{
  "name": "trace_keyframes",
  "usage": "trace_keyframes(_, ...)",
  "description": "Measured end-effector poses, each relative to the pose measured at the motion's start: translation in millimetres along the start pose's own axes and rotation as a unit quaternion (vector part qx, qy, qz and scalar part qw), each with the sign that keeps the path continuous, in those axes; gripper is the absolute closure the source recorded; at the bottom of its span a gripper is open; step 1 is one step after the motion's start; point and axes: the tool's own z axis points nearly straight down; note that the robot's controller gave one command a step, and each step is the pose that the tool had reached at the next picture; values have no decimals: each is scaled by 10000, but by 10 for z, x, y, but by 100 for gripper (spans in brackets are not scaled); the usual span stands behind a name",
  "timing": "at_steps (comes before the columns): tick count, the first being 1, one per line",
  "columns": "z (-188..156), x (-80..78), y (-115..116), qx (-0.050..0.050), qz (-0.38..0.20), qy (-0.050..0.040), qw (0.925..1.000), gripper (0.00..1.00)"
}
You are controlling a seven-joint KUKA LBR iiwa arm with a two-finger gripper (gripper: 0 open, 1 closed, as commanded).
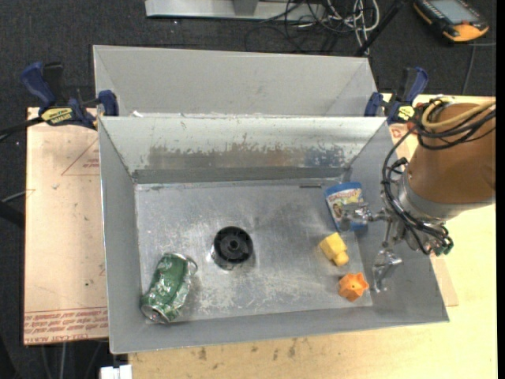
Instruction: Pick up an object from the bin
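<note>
My gripper (375, 242) hangs at the bin's right side, open, with nothing between its fingers. One fingertip (364, 213) is next to a small blue and white packet (344, 202) that leans near the right wall. The other fingertip (386, 270) stands just right of a small orange block (352, 287) near the front right corner. A yellow block (334, 249) lies on the floor between these two, a little left of the gripper.
A black round knob-like piece (232, 245) sits mid-floor. A crushed green can (168, 287) lies in the front left corner. The arm under its orange cover comes in over the right wall. The floor's left and back parts are bare metal.
</note>
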Motion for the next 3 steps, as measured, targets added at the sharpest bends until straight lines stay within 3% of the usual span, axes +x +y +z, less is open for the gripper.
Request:
trace_keyframes(1,70,103,-127,-2,-515,-3,9987,0)
trace_keyframes(2,785,198,-152,8,1185,-24,9930,0)
trace_keyframes(3,888,140,-182,30,856,-40,9963,100)
